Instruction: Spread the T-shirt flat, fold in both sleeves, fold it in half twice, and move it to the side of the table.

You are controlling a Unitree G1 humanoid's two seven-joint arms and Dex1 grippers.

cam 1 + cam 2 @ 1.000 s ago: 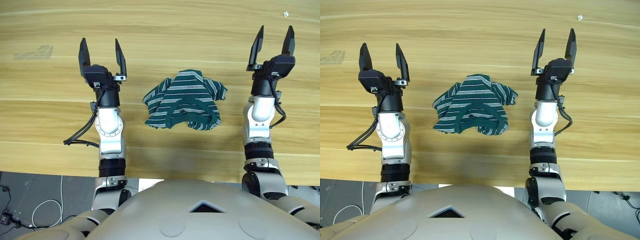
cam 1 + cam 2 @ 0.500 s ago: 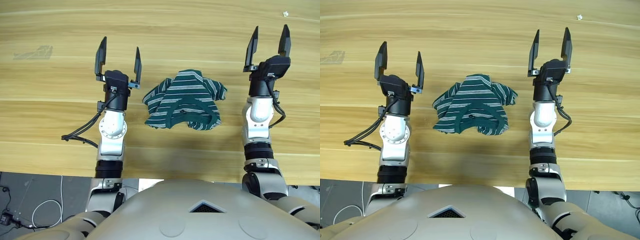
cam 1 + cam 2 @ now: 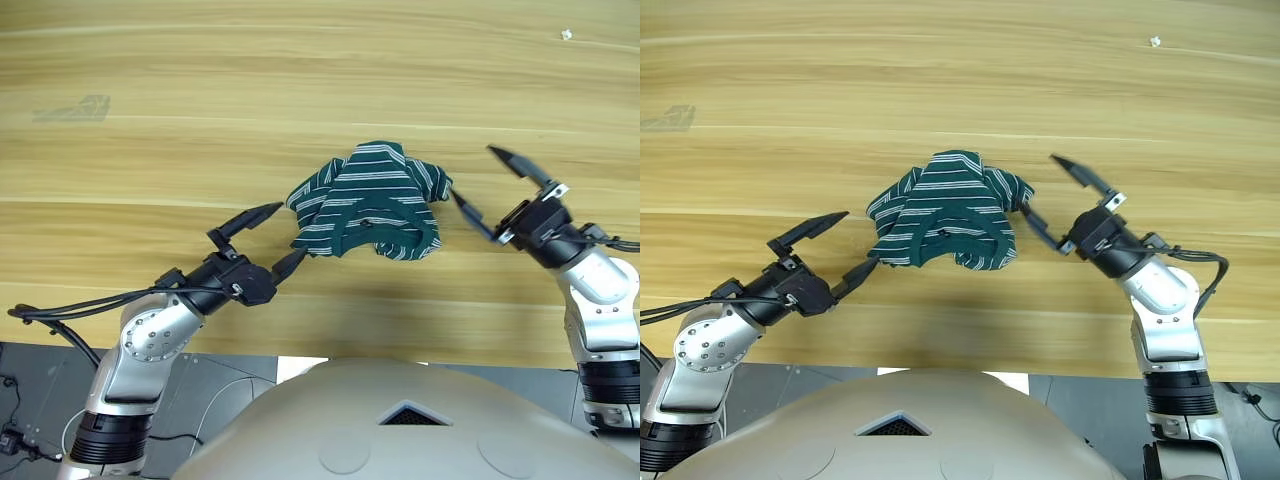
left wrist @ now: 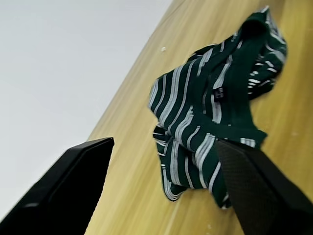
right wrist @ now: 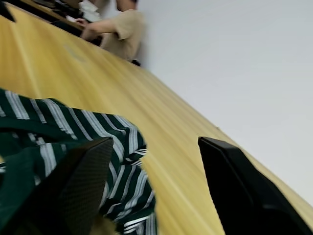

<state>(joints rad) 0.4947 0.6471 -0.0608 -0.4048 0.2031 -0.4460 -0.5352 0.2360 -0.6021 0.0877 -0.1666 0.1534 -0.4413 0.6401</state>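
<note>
claws: left gripper (image 3: pixel 290 232), right gripper (image 3: pixel 472 172) both open, empty
risk: might pinch stacked layers of bunched T-shirt (image 3: pixel 370 200), won't spread

Silver rounded joints (image 3: pixel 152 335) and loose black cables (image 3: pixel 80 303) meet the black, tapered left tool (image 3: pixel 294 228) and right tool (image 3: pixel 471 170).

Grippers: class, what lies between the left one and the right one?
In the left eye view, the crumpled T-shirt lies between the left gripper and the right gripper.
</note>
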